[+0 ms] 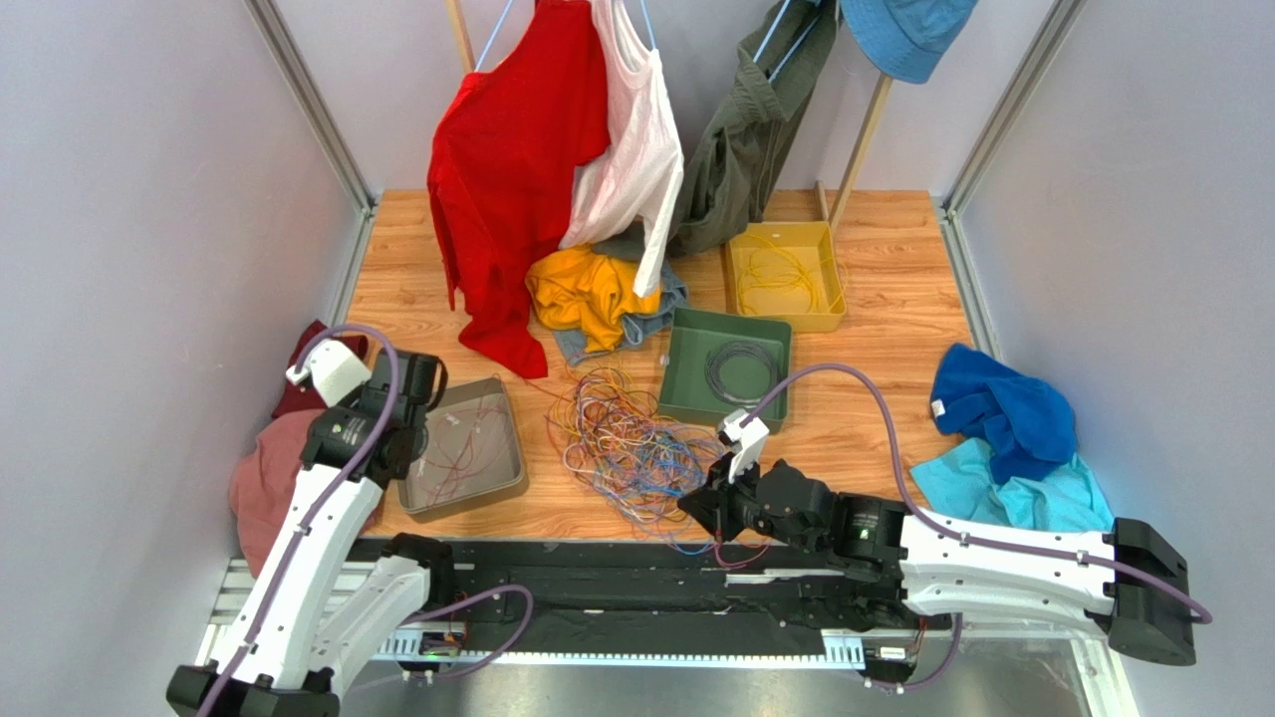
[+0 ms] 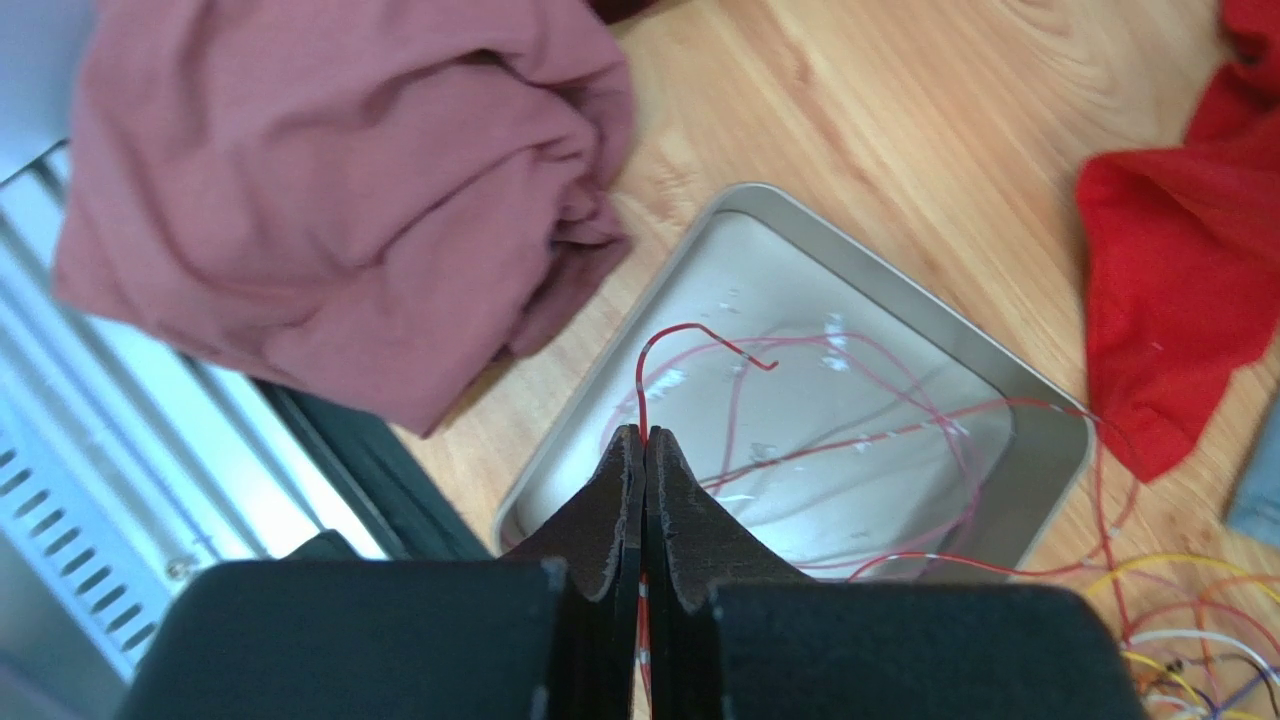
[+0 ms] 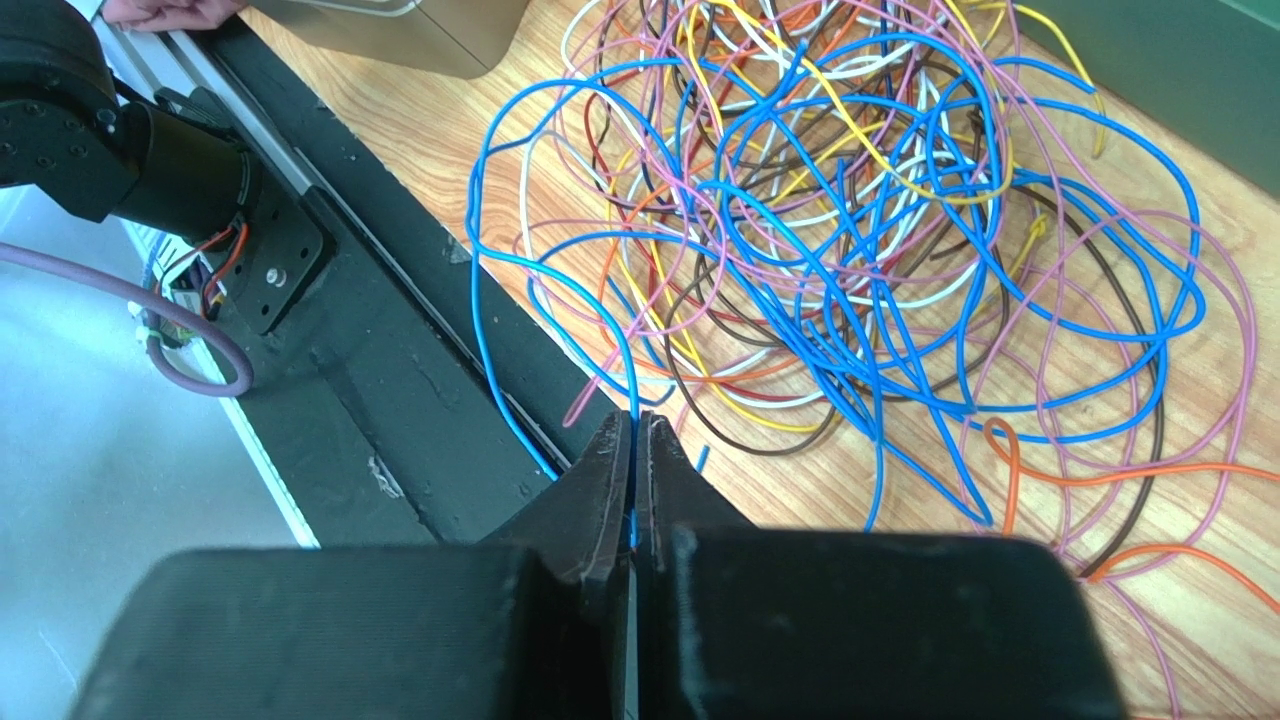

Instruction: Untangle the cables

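Where the wooden table (image 1: 883,433) neared the arms' bases, the cables (image 1: 629,441) lay as one loose, many-coloured tangle, just right of a grey tray (image 1: 494,486) that held a few red strands. Above that tray the left gripper (image 2: 645,435) stood with its jaws clamped on a red wire (image 2: 699,333). At the tangle's near edge the right gripper (image 3: 633,425) had its jaws pinched together on a blue wire (image 3: 624,368).

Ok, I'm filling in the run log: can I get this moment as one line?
left gripper: shut on red cable above grey tray | right gripper: shut on blue cable at near edge of cable pile | pile: tangled
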